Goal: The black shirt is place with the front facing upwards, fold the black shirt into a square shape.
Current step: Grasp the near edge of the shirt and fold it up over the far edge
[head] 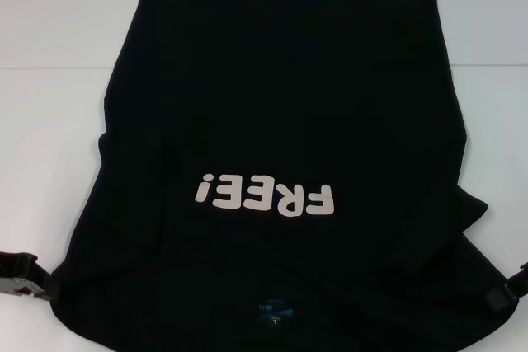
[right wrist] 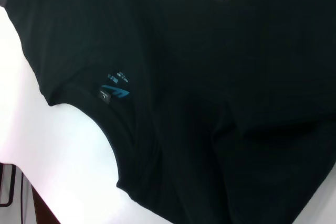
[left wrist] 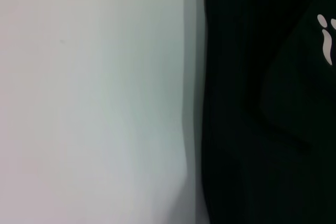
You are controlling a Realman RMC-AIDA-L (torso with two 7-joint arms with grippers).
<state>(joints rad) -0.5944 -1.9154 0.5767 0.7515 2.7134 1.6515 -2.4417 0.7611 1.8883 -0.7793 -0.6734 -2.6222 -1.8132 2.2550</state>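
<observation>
On the white table [head: 58,121] below my head camera, the black shirt [head: 280,96] lies flat, front up, cream "FREE!" lettering [head: 266,196] near me. Soft, light, limp cloth, I judge; best pinched at sleeve edges. My left gripper [head: 37,286] and right gripper [head: 502,296] sit at its near corners; both are pinching the cloth. My left wrist camera shows the shirt's side edge against table. My right wrist camera shows the collar and blue label [right wrist: 114,92].

Black shirt [head: 280,105] with cream "FREE!" lettering [head: 266,195], blue neck label [right wrist: 116,92], white table [head: 49,121].
</observation>
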